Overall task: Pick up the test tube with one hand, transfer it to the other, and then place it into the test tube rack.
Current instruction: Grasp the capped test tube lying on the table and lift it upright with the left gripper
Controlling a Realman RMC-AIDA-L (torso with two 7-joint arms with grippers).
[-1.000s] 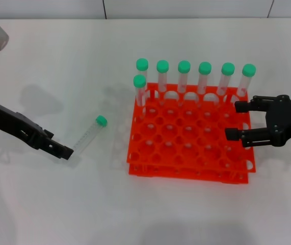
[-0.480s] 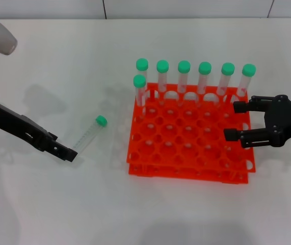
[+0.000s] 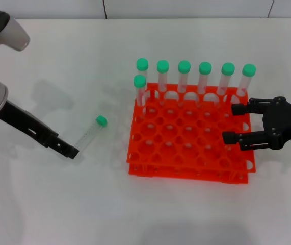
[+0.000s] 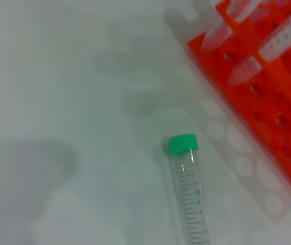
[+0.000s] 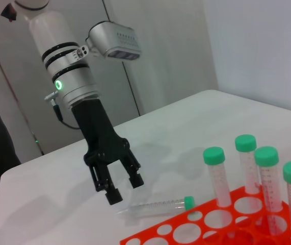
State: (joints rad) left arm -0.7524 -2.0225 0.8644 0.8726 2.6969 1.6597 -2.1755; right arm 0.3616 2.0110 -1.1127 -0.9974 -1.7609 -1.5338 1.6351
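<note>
So far almost nothing of the job is done, by my reading. Starting at the left, I am holding the left gripper (image 3: 70, 151) low over the table (image 3: 58, 214), its tips right at the bottom end of the test tube (image 3: 90, 133). From the right wrist view its two fingers (image 5: 134, 179) are standing apart, and nothing is between them. The tube is lying flat on the white surface, pointing away from the gripper with its green cap (image 3: 101, 121) at the far end, well to the left of the rack and not touching it. I am judging the pick-up as not yet made: the tube is resting on the table, not gripped.

Moving across, the test tube rack (image 3: 186, 148) is sitting in the middle, orange-red, with seven capped tubes (image 3: 184, 76) standing upright along its far side, six in the back row and one more just in front at the left end. Most holes are showing open.

Further right, I am keeping the right gripper (image 3: 234, 123) waiting over the rack's right edge, jaws wide apart and empty, pointing back toward the left.

What is left, as I see it, is everything: closing on the tube, lifting it, handing it across to the right gripper, and setting it into a free hole.
</note>
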